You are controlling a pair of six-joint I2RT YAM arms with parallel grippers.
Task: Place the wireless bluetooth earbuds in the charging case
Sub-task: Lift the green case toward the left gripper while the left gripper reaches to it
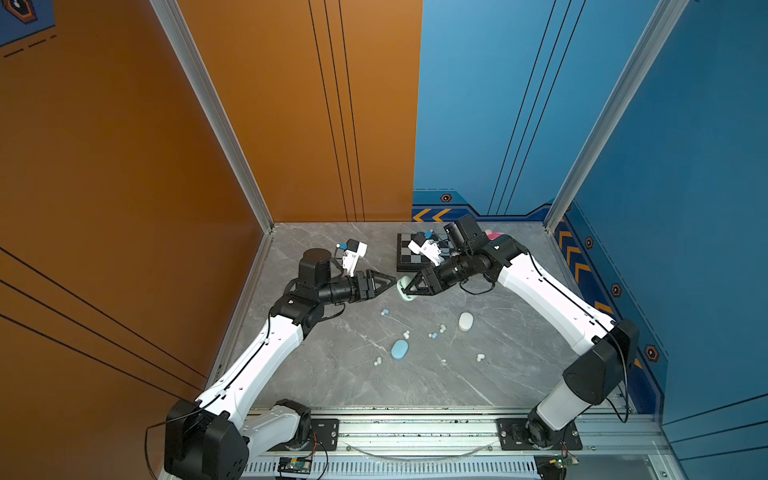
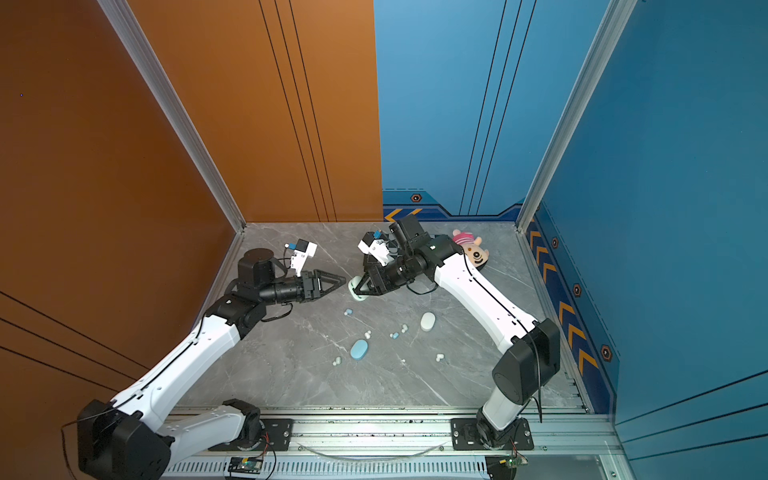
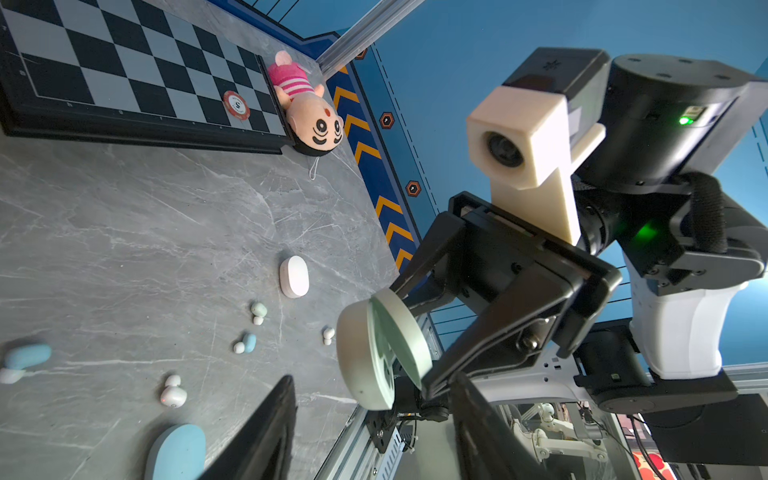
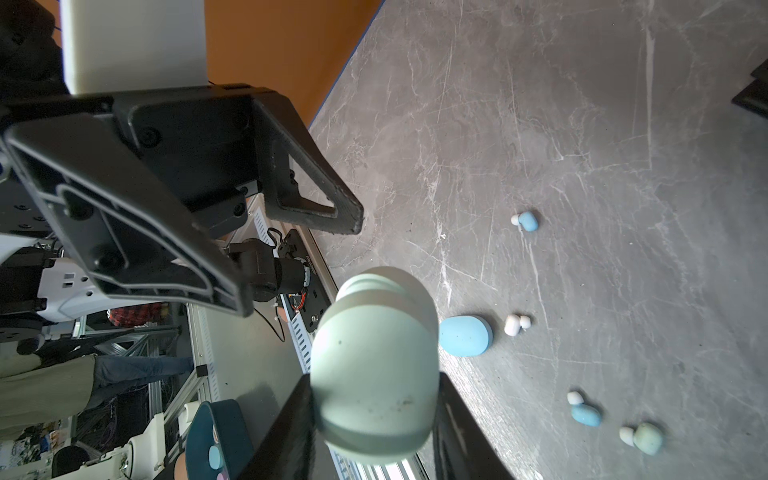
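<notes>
My right gripper (image 1: 405, 291) (image 4: 376, 380) is shut on a pale green charging case (image 1: 402, 286) (image 2: 355, 287) (image 3: 370, 353) (image 4: 374, 365) and holds it above the table's far middle. In the left wrist view the case's lid stands ajar. My left gripper (image 1: 392, 282) (image 3: 374, 376) (image 4: 301, 266) is just left of the case, its fingers apart and empty. Several earbuds lie loose on the grey table: a blue one (image 1: 384, 312) (image 4: 525, 220), a white one (image 1: 405, 333) (image 4: 515, 324), a blue and a greenish one (image 1: 433, 335) (image 3: 245, 343), and white ones (image 1: 377, 360) (image 1: 480, 357).
A closed blue case (image 1: 400, 349) (image 4: 465, 334) and a closed white case (image 1: 465, 321) (image 3: 294, 276) lie among the earbuds. At the back right are a chessboard (image 1: 409, 259) (image 3: 124, 62) with a red chip (image 3: 236, 104) and a plush toy (image 2: 471, 249) (image 3: 309, 108). Walls close three sides.
</notes>
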